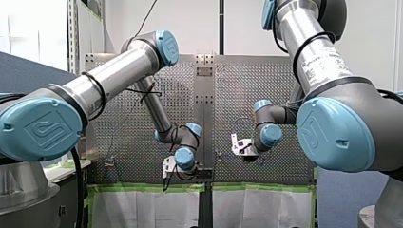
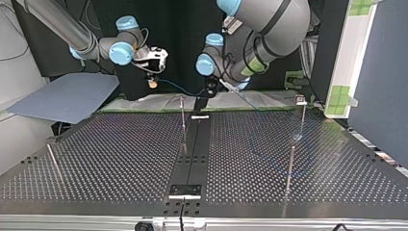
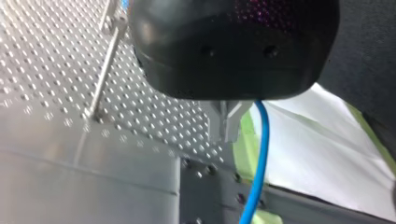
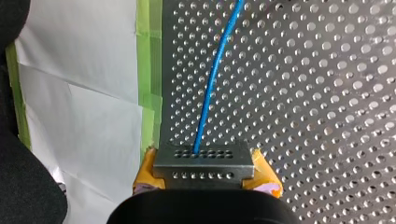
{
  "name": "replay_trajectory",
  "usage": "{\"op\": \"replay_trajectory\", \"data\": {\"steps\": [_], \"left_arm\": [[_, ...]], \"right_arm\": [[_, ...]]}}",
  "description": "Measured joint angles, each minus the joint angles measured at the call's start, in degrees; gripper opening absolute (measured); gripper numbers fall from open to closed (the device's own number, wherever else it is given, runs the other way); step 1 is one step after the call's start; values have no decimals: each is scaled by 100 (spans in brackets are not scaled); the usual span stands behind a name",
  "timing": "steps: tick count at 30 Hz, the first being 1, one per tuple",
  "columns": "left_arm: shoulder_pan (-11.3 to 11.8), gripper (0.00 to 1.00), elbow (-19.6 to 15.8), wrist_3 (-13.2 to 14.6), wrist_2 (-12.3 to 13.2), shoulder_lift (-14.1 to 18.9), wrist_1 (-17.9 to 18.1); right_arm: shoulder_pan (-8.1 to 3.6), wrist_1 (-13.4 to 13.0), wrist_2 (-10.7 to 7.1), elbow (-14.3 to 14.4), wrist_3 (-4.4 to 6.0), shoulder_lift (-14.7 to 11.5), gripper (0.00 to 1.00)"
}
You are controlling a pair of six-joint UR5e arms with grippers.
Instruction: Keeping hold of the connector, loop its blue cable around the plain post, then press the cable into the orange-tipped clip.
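Going by the camera across the desk (image 2: 120, 154), left to right. The robot's right hand (image 2: 153, 79) hung over the far edge, clenched on the connector (image 4: 203, 163) (a small metal block with rows of holes, squeezed between yellow pads (image 4: 264, 175)). The blue cable (image 2: 178, 87) came out of the connector's face and sagged through the air toward the middle, and past the left hand it lay in a loop over the right half of the perforated surface.

Next along, a thin post (image 2: 183, 120) stood upright by the desk's centre seam. In that view the cable crossed just above its top.

Right after that was the left hand (image 3: 227, 126), pointing down at the far edge with its metal fingers (image 3: 217, 123) pinched together. The cable ran down just beside them, and honestly I couldn't tell if it was pinned or only brushing past.

Further right stood a far post (image 2: 303, 115) with a small cap on top, too tiny to make out, and a near post (image 2: 290, 168) in front of it.
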Motion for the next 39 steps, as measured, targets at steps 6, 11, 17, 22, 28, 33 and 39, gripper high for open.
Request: {"op": "replay_trajectory", "data": {"steps": [6,11,17,22,28,33,39], "left_arm": [[-156,0,-6,-19,-2,0,147],[-193,0,-3,-22,-2,1,173],[-167,0,-1,-34,-2,1,282],[-132,0,6,-48,-41,1,395],[-118,0,10,-56,-266,1,586],[-120,0,16,-57,-374,1,662],[-156,0,17,-43,-410,1,753]], "right_arm": [[-88,7,23,-2,0,0,0],[-133,29,91,-2,-6,0,0],[-148,69,288,11,-3,1,0],[-161,71,396,30,0,1,0],[-178,61,498,40,-2,4,0],[-192,64,514,42,-22,8,0],[-189,46,518,42,-65,9,0]]}}
